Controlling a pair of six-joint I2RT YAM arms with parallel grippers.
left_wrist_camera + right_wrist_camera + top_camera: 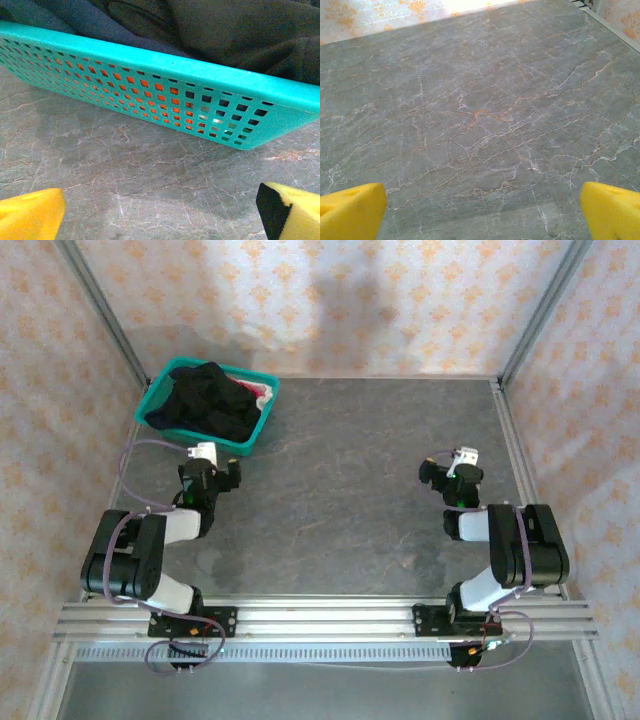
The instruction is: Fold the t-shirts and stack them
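Backdrop: pale papered walls [350,300] with an orange floral print close in the left, far and right sides, with metal posts at the corners.
Counter: the counter [370,470] is a grey marbled slab with fine pale and rusty veins. A silver rail [320,615] runs along its near edge and carries both arm bases.
Basket: a teal plastic basket [200,445] sits at the far left corner of the counter, turned slightly askew. In the left wrist view its long side wall [150,65] is pierced with rows of small square holes.
T-shirts: the t-shirts [205,400] lie crumpled and unfolded in a heap inside the basket, with dark cloth mounded above the rim. A bit of pink-red shows at the right end. Close up, a bluish fold lies at the left and blacker cloth [250,35] at the right, and red-orange shows through the holes.
Left gripper: the left gripper [208,462] sits just on the near side of the basket, facing its long wall without touching it. It is released, and its yellow fingers [30,215] are spread wide over bare stone.
Right gripper: the right gripper [452,468] is on the right side of the counter, well apart from the basket. It is also released, its yellow fingers [350,212] are far apart, and it grasps nothing.
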